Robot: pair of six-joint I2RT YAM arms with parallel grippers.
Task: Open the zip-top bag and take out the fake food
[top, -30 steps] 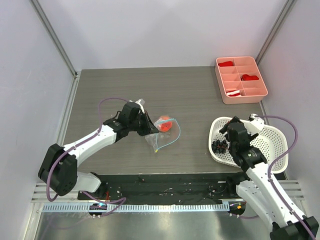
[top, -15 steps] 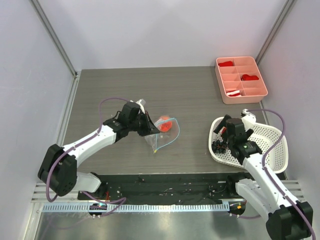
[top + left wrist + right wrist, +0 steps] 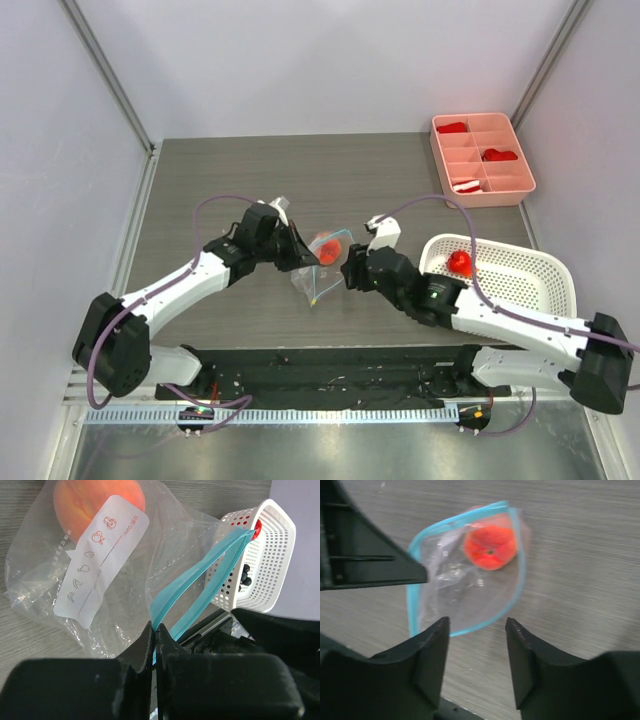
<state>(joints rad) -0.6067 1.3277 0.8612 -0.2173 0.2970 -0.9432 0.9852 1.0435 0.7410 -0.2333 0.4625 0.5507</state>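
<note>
We found the grey wood-grain bench [image 3: 400, 190] carrying everything, with the white perforated basket [image 3: 530, 285] on its near right side and the pink divided tray [image 3: 495, 197] in the far right corner, well apart from the arms. The zip-top bag [image 3: 335, 272] lay on the bench near the middle, between the two arms, and its mouth was open so that the teal zip strip [image 3: 517, 580] formed a wide loop. The left end effector [image 3: 303, 262] was clenched on the bag, and in the left wrist view we saw its jaws pressed together on one end of that strip. The right end effector [image 3: 350, 272] hovered just beside the bag's right edge, released. In the right wrist view its two fingers [image 3: 432, 650] stood apart over the near part of the loop, with nothing between them. A white label [image 3: 100, 560] with red print was stuck on the clear plastic. The orange-peach fruit [image 3: 325, 246] sat inside the bag and showed plainly through the open mouth in the right wrist view. The red piece [image 3: 459, 263] lay in the left end of the basket. We made out the black berry cluster [image 3: 244, 577] only in the left wrist view, through the open top of the basket.
</note>
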